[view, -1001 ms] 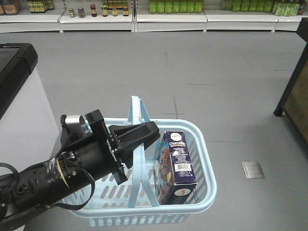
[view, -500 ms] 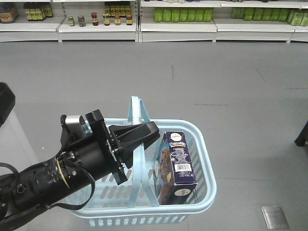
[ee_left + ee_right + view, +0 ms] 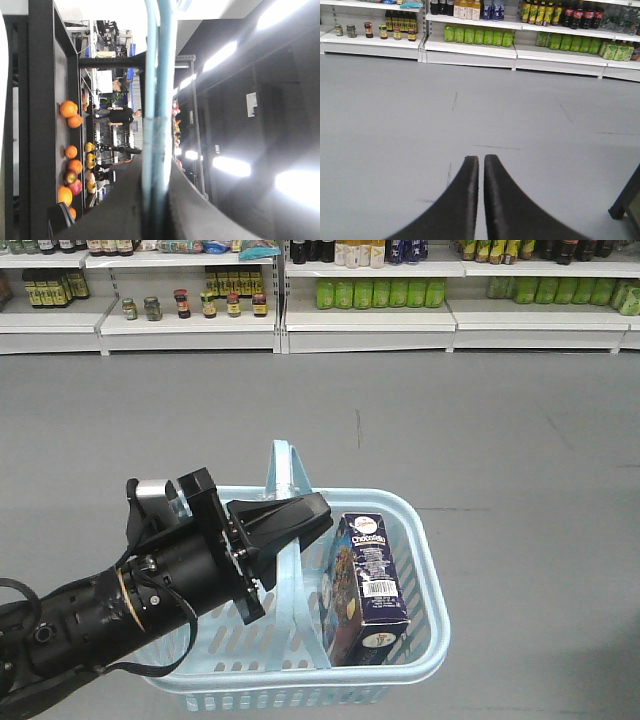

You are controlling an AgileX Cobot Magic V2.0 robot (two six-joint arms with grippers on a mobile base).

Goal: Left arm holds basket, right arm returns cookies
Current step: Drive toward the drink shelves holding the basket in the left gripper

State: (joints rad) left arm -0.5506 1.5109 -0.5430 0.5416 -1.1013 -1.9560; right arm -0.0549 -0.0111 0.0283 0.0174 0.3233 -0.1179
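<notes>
The light blue basket (image 3: 428, 558) hangs in the lower middle of the front view, above the grey floor. My left gripper (image 3: 308, 513) is shut on its upright looped handles (image 3: 286, 465). In the left wrist view the blue handles (image 3: 157, 100) run between the two dark jaws of the left gripper (image 3: 156, 172). The dark navy cookies box (image 3: 368, 585) stands tilted inside the basket's right half, barcode facing up. My right gripper (image 3: 481, 160) shows only in the right wrist view. It is shut and empty, pointing over bare floor toward the shelves.
White store shelves (image 3: 365, 315) with jars and green bottles run along the back, also in the right wrist view (image 3: 470, 47). A dark stand leg (image 3: 624, 200) is at that view's right edge. A fruit rack (image 3: 70, 150) shows in the left wrist view.
The whole view has shifted: the shelves now sit lower in the frame, and the black-topped counter at left and the dark stand at right have left view. Arm, basket and box keep their places.
</notes>
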